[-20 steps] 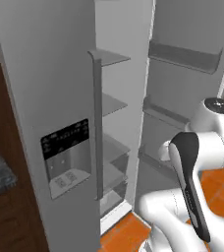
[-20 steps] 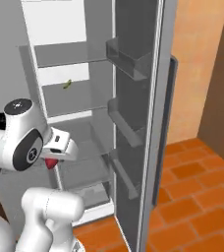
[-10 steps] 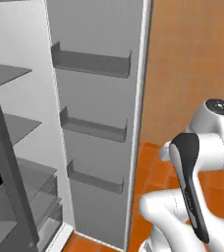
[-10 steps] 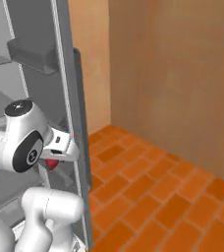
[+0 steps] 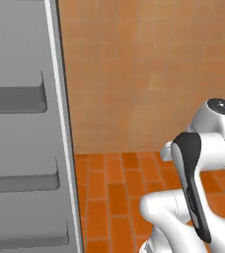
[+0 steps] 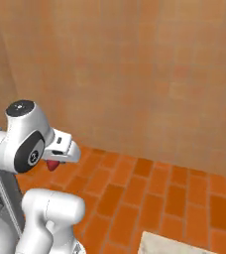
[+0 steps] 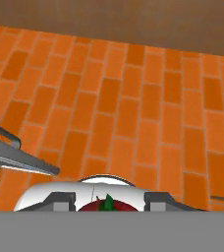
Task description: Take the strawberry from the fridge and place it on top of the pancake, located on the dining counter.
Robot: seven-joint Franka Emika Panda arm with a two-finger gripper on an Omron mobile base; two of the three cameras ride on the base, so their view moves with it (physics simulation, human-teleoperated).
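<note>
The strawberry (image 7: 91, 206), red with a green leaf, sits between my two finger tips in the hand view. My gripper (image 7: 107, 204) is shut on it above the brick floor. From the right base view, the strawberry (image 6: 51, 165) pokes out red under the white hand, where the gripper (image 6: 53, 160) hangs at the left. The fridge's open door (image 5: 20, 163), with its grey shelves, stands at the left edge of the left base view. A beige corner of the dining counter (image 6: 180, 244) pokes in at the bottom of the right base view. The pancake is out of view.
An orange-brown wall (image 6: 135, 74) stands ahead, with orange brick floor (image 7: 133, 98) beneath it. A thin grey edge of the fridge door (image 7: 16, 158) crosses the left of the hand view. My own white arm (image 5: 193, 197) rises at the lower right of the left base view.
The whole picture has swung: the base has turned away from the fridge, which slid off to the left, and the wall and floor came in. The strawberry stays in the shut gripper.
</note>
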